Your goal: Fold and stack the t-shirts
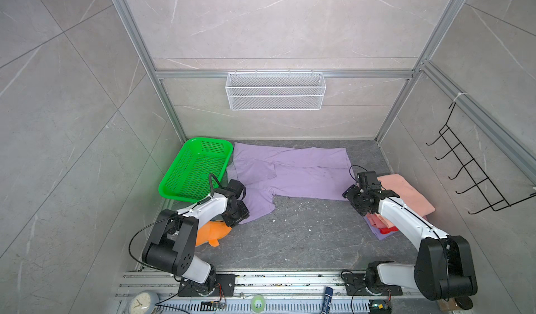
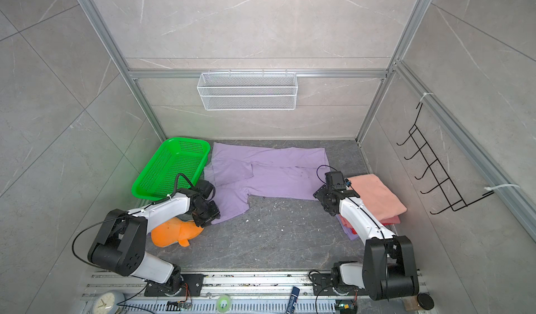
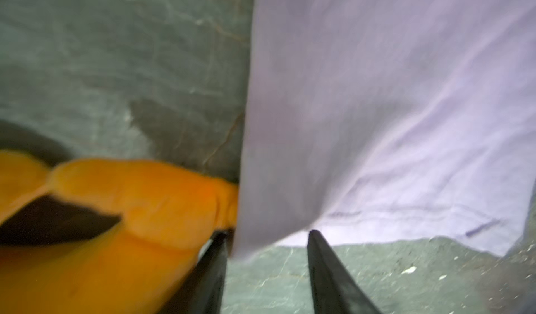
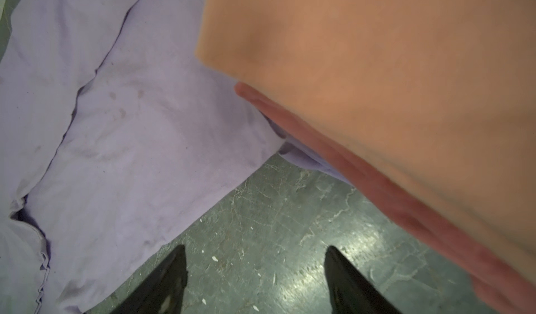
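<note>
Grey stone-look tiles with thin white veins cover the back wall [image 1: 275, 22] and the side walls [image 1: 58, 109] around me. Silver aluminium posts [image 1: 127, 28] frame the corners. A crossbar [image 1: 188, 74] on the back wall carries 1 white mesh basket [image 1: 275, 90], hung well above the floor [image 1: 304, 240]. On the wall to my right hangs a black wire hook rack [image 1: 464, 167], with 5 hooks as far as I can make out. The floor below me is a darker grey marbled slab, flecked with white crumbs [image 4: 214, 259], and it shows a soft sheen in the right wrist view. The light is even and cool, with only faint shadows.
</note>
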